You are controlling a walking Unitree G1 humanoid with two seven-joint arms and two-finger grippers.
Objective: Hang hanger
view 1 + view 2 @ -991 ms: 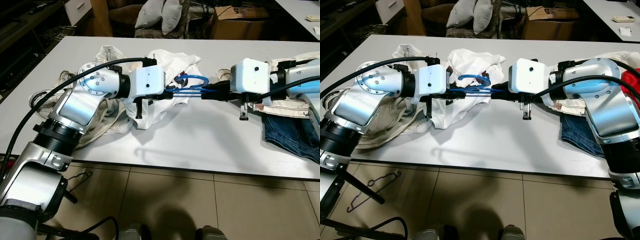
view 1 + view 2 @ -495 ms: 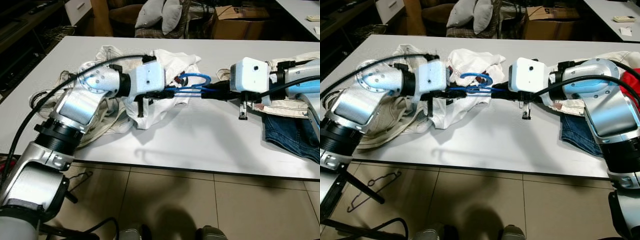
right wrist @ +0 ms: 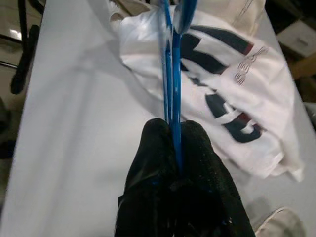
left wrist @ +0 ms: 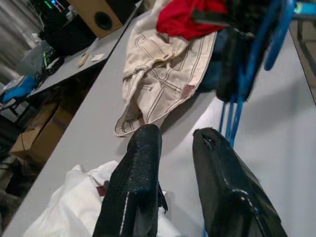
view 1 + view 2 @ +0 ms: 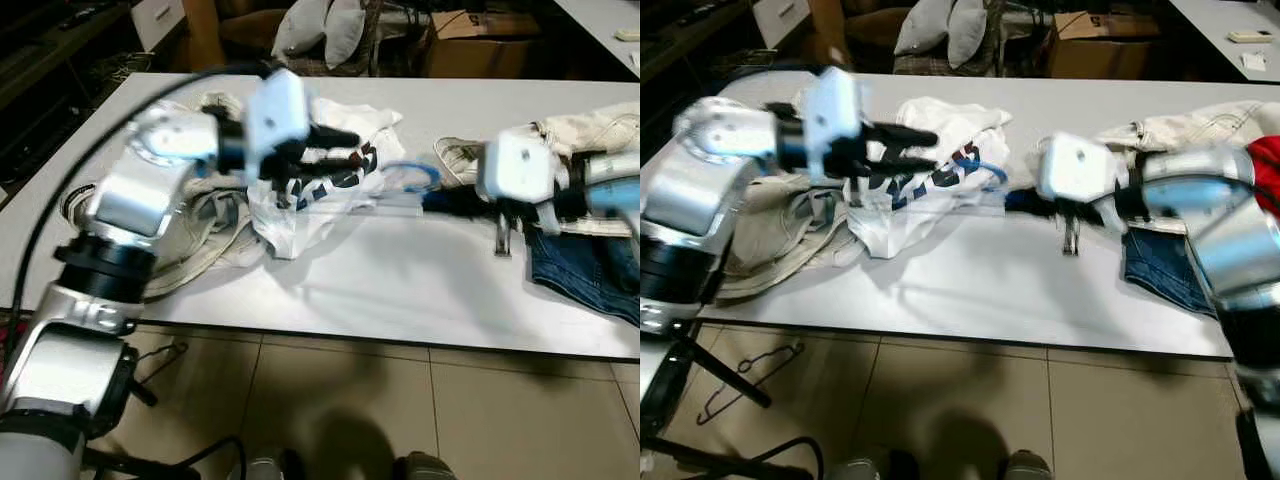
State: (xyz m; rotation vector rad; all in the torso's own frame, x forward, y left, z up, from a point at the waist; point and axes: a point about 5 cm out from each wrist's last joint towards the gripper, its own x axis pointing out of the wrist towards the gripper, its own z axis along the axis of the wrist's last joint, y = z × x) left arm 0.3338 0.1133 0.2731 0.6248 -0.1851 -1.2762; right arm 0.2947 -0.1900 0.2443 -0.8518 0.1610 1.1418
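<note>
on the left of the smooth grey table (image 5: pixel 400 280) lies a crumpled cream cloth (image 5: pixel 205 235) with dark seams. the left gripper (image 5: pixel 345 148) hangs above the pile, its two textured black fingers (image 4: pixel 136 190) spread with a gap and nothing in them. under it is a soft white shirt (image 5: pixel 320 190) with navy and red print. the thin blue hanger (image 3: pixel 170 74), a bent wire loop, sticks out over the table between the shirt and the right gripper (image 3: pixel 174 165), whose two fingers are pinched together on its wires. farther right lie one cream striped garment (image 4: pixel 158 84), one pair of blue jeans (image 5: pixel 590 270) and one red cloth (image 4: pixel 190 17). the head views are blurred.
</note>
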